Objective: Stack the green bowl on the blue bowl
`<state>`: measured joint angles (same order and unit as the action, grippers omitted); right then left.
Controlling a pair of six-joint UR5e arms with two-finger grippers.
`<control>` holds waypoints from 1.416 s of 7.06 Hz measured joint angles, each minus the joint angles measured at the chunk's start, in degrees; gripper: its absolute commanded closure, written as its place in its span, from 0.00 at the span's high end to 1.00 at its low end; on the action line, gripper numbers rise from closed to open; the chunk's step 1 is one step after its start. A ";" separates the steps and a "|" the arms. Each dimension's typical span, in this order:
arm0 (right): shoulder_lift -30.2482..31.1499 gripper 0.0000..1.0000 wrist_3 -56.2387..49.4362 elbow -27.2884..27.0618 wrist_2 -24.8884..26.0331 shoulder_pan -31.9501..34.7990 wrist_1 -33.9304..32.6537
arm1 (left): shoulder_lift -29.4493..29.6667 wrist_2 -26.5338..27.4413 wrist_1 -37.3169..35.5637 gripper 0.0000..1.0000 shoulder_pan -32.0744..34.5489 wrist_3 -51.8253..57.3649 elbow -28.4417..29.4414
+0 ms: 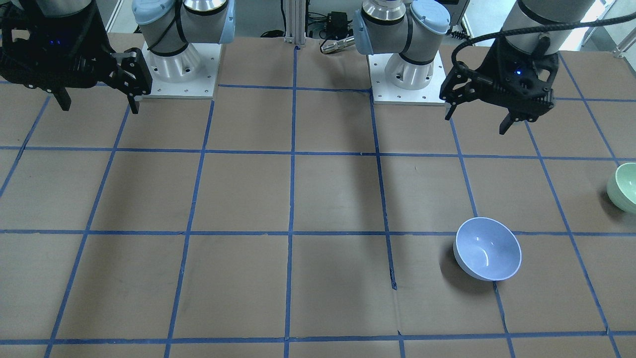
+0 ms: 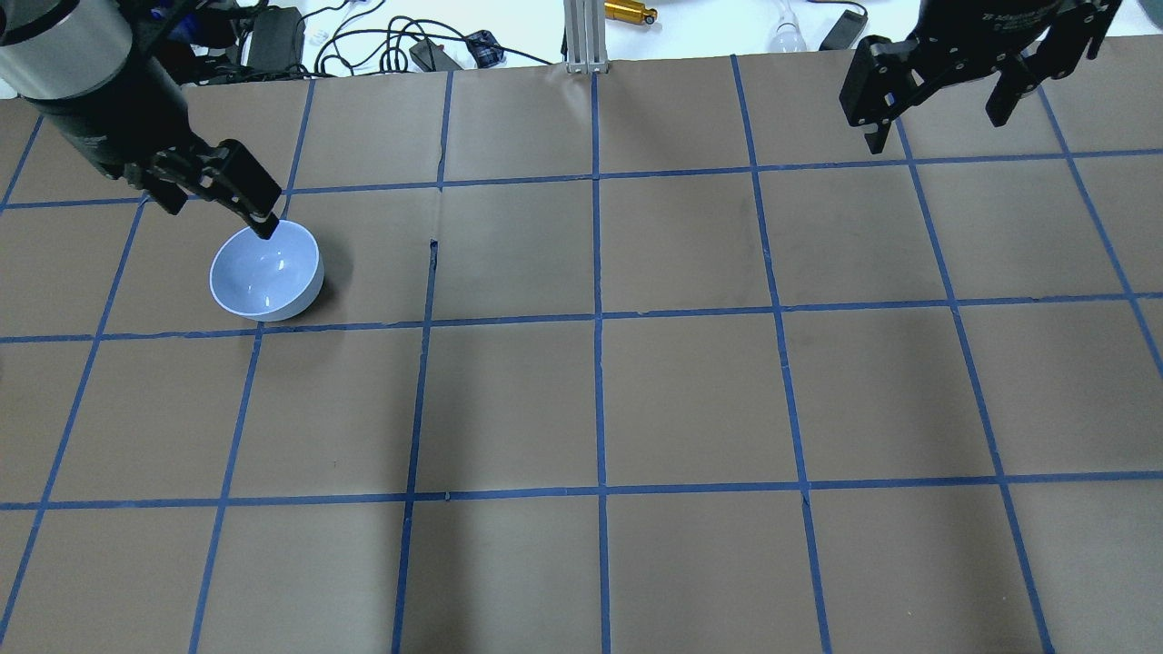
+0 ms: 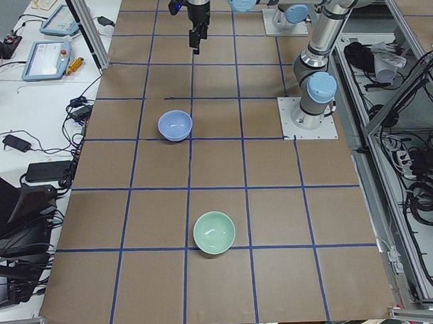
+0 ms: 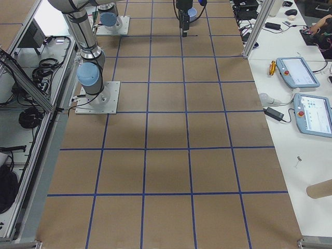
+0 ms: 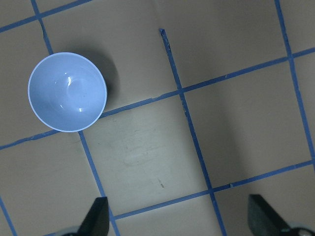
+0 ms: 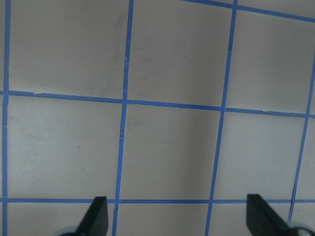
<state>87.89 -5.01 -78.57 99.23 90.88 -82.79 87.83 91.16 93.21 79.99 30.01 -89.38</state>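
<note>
The blue bowl (image 1: 488, 255) stands upright and empty on the table on my left side; it also shows in the overhead view (image 2: 266, 271) and the left wrist view (image 5: 67, 92). The green bowl (image 1: 625, 186) stands upright and apart from it, nearer the table's left end, cut off by the front view's edge and whole in the exterior left view (image 3: 214, 232). My left gripper (image 1: 475, 124) hangs open and empty high above the table, on the robot's side of the blue bowl. My right gripper (image 1: 99, 108) hangs open and empty high over the right side.
Brown paper with a blue tape grid (image 2: 600, 318) covers the table. The two arm bases (image 1: 181, 64) stand at the robot's edge. An aluminium post (image 2: 581, 36) and cables lie past the far edge. The right wrist view shows only bare paper (image 6: 167, 142).
</note>
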 measured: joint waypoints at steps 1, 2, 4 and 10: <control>0.00 1.00 0.00 0.00 0.00 0.00 0.00 | -0.10 -0.15 -0.02 1.00 -4.38 6.35 -1.14; 0.00 1.00 0.00 0.00 0.00 0.00 0.00 | 0.03 -0.30 -0.08 0.98 -9.50 12.83 -2.35; 0.00 1.00 0.00 0.00 0.00 0.00 0.00 | 0.79 -1.86 -1.16 0.99 -20.77 27.18 -6.15; 0.00 1.00 0.00 0.00 0.00 0.00 0.00 | 8.94 -3.22 -20.09 1.00 -48.60 77.18 -11.54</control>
<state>87.89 -5.01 -78.58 99.23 90.88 -82.79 96.77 87.93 73.13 31.39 107.19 -100.92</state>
